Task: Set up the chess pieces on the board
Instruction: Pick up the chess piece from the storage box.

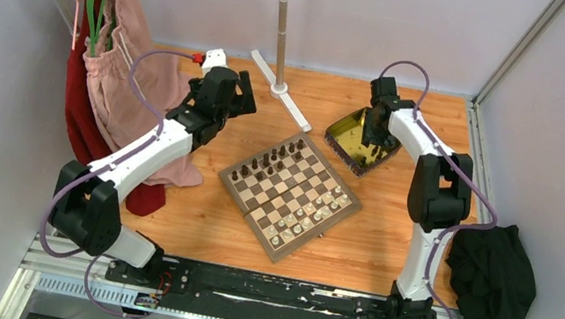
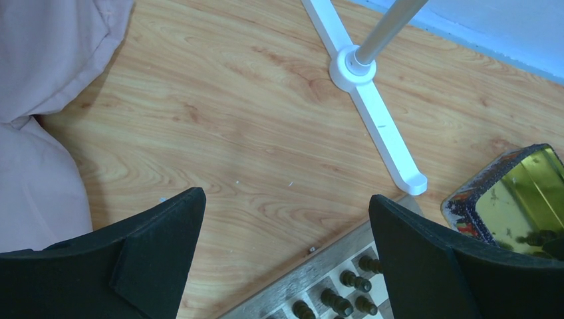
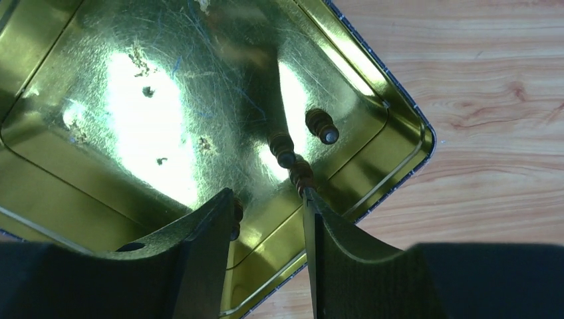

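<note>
One board [image 1: 288, 188] is sitting diamond-wise on the worktop [image 1: 384, 255], likely so both arms reach it. You're parking the left tool [image 2: 286, 219] wide apart and empty beside its far corner. Your right tool [image 3: 269, 199], jaws partly apart and clamping nothing, is hanging inside the tin [image 3: 80, 119], apparently lining up on the leftover dark chess pieces [image 3: 322, 126].

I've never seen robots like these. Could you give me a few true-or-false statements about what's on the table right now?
1. The right tool hangs over the gold tin. True.
2. The tin is empty. False: a few dark chessmen lie in it.
3. The left tool grips a chess piece. False: it is open, with nothing held between its fingers.
4. Dark pieces and pale pieces both stand on the board. True.
</note>
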You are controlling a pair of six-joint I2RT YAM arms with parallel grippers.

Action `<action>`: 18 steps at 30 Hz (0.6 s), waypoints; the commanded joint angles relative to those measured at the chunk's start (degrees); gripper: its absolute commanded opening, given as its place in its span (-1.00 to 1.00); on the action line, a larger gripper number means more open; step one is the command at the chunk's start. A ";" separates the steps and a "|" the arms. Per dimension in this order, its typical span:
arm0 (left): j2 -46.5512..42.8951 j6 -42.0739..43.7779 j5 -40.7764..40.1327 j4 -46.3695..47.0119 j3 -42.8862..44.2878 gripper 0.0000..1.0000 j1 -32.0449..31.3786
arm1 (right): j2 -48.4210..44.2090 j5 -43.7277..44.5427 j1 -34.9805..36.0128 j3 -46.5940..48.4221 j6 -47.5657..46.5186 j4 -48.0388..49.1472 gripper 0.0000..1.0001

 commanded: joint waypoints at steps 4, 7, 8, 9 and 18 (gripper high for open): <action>2.09 2.31 0.36 1.85 2.96 1.00 -0.20 | 3.02 -0.05 -1.57 2.53 0.72 -0.06 -0.08; 2.87 2.66 0.60 2.24 3.31 1.00 -0.21 | 4.03 0.03 -1.84 3.44 0.49 -0.06 -0.08; 3.15 2.83 0.70 2.30 3.55 1.00 -0.15 | 4.44 -0.09 -1.97 3.64 0.49 -0.07 -0.09; 3.59 2.96 0.79 2.22 3.68 1.00 -0.14 | 4.78 -0.18 -2.12 3.91 0.52 -0.06 -0.09; 5.93 3.80 1.22 2.31 5.28 1.00 0.21 | 7.55 -1.03 -2.66 5.95 0.50 -0.02 -0.22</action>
